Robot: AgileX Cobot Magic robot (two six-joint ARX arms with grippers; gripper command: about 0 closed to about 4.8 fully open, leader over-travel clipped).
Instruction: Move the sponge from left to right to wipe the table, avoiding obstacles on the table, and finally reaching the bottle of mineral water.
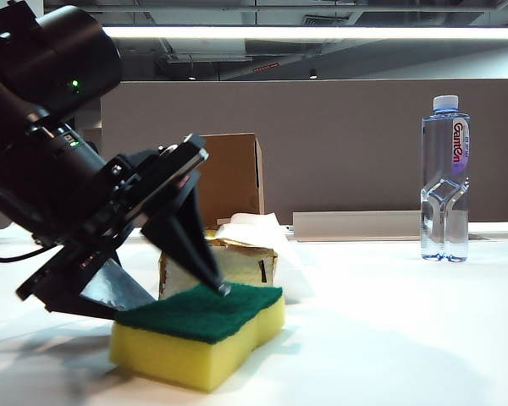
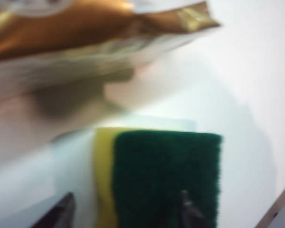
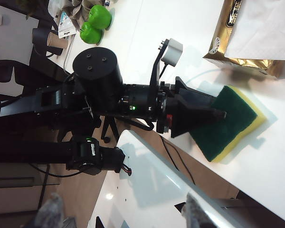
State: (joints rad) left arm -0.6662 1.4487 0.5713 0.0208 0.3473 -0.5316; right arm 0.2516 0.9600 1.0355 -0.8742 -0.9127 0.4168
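Green-topped sponge (image 1: 200, 333) lies on the table (image 1: 389, 321) before the tissue pack (image 1: 229, 262), far from the bottle (image 1: 444, 178). Left gripper (image 1: 212, 286) has jaws apart over it; right gripper (image 3: 118, 209) waits open, aside. Most wiping remains.

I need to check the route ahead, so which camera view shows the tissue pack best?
The right wrist view: the gold tissue pack appears sharp from above, white paper on top, beside the sponge under the left end effector. The left wrist view shows it blurred; the exterior view hides part of it behind the sponge.
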